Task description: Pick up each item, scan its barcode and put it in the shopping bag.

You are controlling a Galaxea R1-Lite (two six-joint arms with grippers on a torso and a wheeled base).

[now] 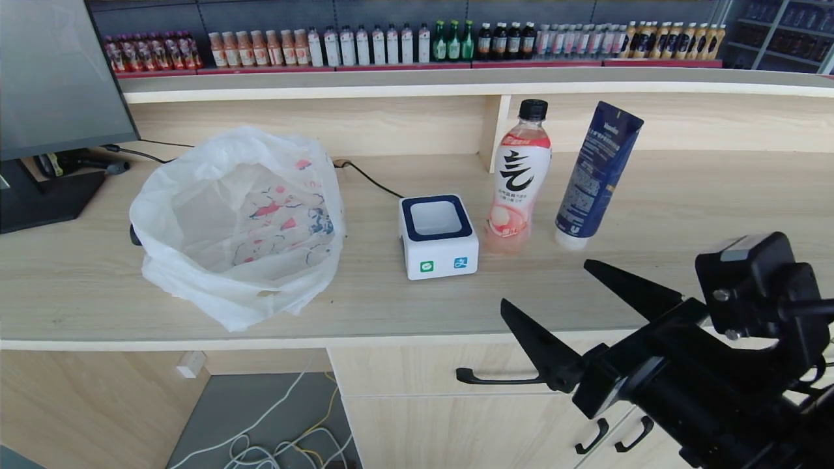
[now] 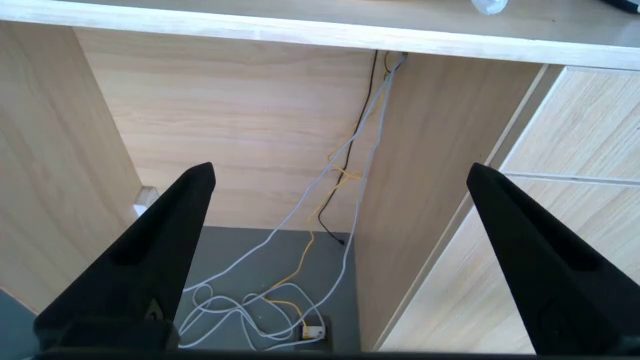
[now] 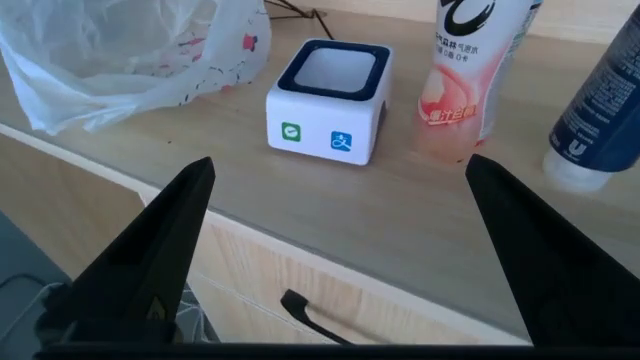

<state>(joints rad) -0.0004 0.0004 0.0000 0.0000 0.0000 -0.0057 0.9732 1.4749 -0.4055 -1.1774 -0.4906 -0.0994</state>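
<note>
Your right claw [image 1: 546, 283] hangs wide open and empty off the counter's [image 1: 391, 306] front edge. Bring it up and forward to the pink drink bottle [image 1: 518, 182], which stands upright just beside the scanner [image 1: 438, 234]. Grip it mid-body, because the blue tube [image 1: 596, 176] stands near and looks easy to tip. Your left claw [image 2: 340, 175], also spread and empty, sits low, facing the space under the counter. The white bag [image 1: 241, 221] gapes open on the scanner's left. Shelves of drinks [image 1: 391, 42] line the back wall.
</note>
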